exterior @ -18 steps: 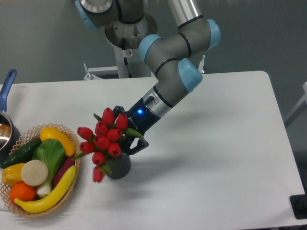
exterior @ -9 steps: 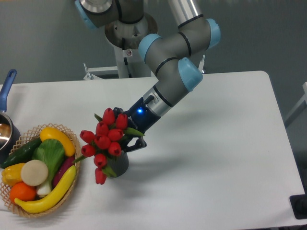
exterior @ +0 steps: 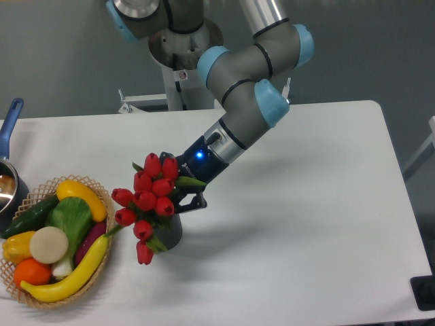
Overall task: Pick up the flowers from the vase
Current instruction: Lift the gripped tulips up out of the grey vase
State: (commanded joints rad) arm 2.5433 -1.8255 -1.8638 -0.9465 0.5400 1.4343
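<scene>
A: What's hidden or cut off, L to R?
B: Blue-handled metal pot [exterior: 8, 178] cropped by the left edge, only part shows. Small dark grey ribbed vase [exterior: 170, 232] mostly covered by the bunch of red tulip flowers w/ green leaves [exterior: 149, 200]; its mouth can't be seen. The black two-finger gripper [exterior: 185, 199] sits behind the buds, fingertips hidden.

A: Gripper state?
B: Can't tell. It's right at the stems, just above the vase, but whether it's clamped on them isn't visible.

A: Where's the bunch, which way does it point?
B: Near-left part of the white table [exterior: 319, 204], between the woven wicker basket of toy vegetables [exterior: 103, 244] and the arm. Long axis tilted: buds lean left and toward the near edge, stems go back down-right into the vase.

A: Counts?
B: Approx. ten buds, 1 vase, 1 basket, 1 pot, 1 grey-and-blue robot arm [exterior: 248, 95].
</scene>
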